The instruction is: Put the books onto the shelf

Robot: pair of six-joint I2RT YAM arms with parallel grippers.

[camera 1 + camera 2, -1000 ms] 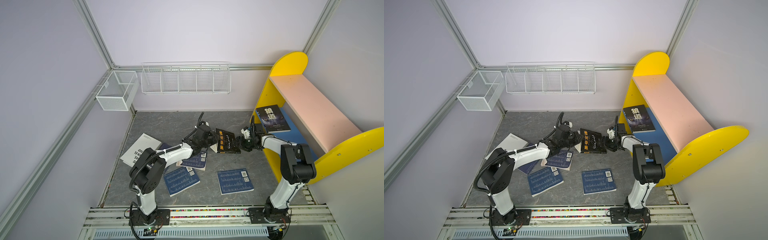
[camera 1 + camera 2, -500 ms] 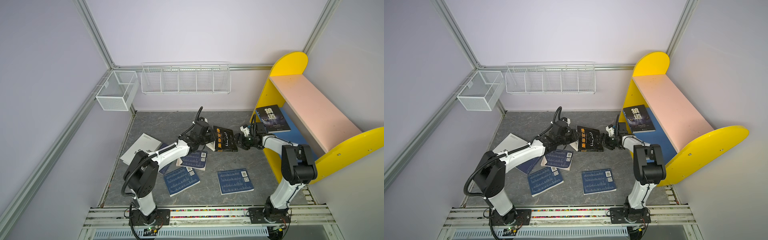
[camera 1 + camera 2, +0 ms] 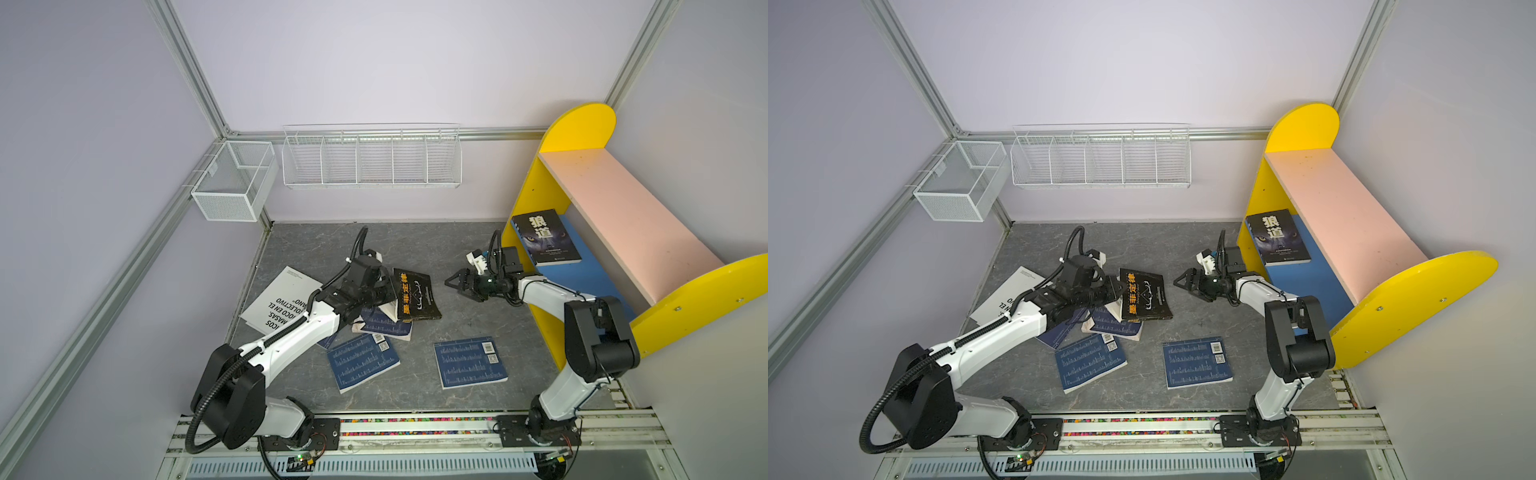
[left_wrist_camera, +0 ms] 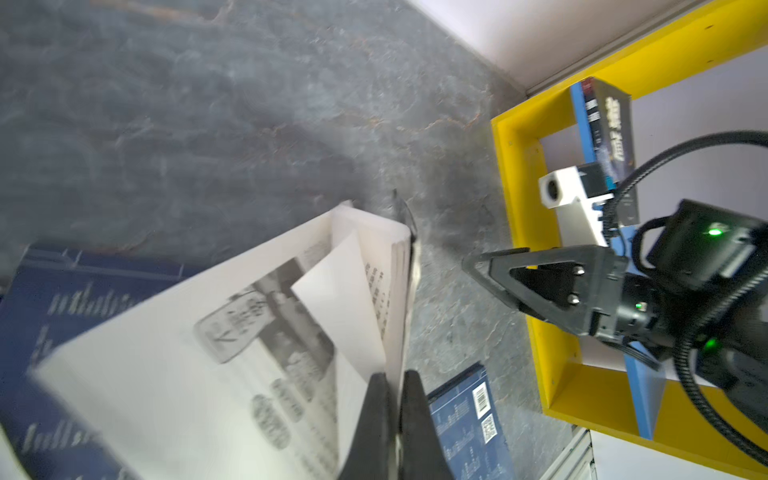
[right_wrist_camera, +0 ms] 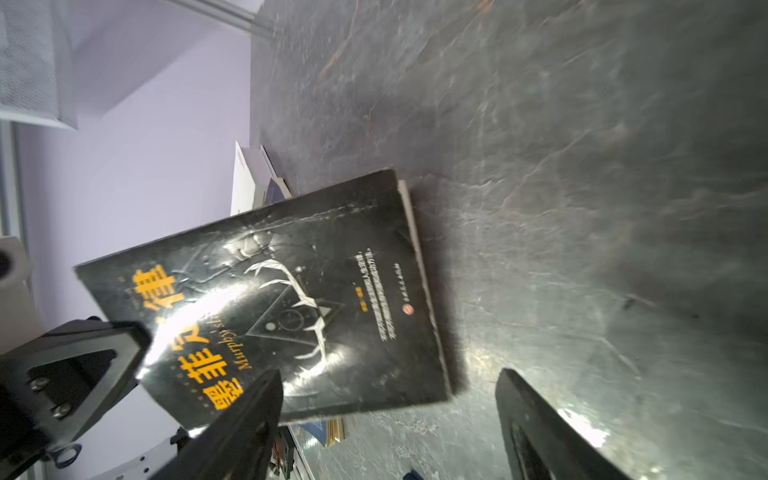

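**Black book** (image 3: 415,295), yellow title: held along one edge by the left gripper (image 3: 388,291), whose jaws are pressed shut on it. It is tilted, the pages are seen fanned open in the left wrist view, and its lower edge is held above a navy book (image 3: 386,328).

**Right gripper** (image 3: 451,282): jaws are spread wide with nothing between them. It is pointed at the black book and kept apart from it, above the grey floor (image 3: 415,245).

**Shelf** (image 3: 582,124): placed at the right. One wolf-eyed book (image 3: 544,237) is laid flat on its blue lower board (image 3: 582,278).

**Floor stock**: two navy books (image 3: 361,361) (image 3: 469,363) are laid barcode-up. A white book (image 3: 282,299) is partly covered by the left arm.
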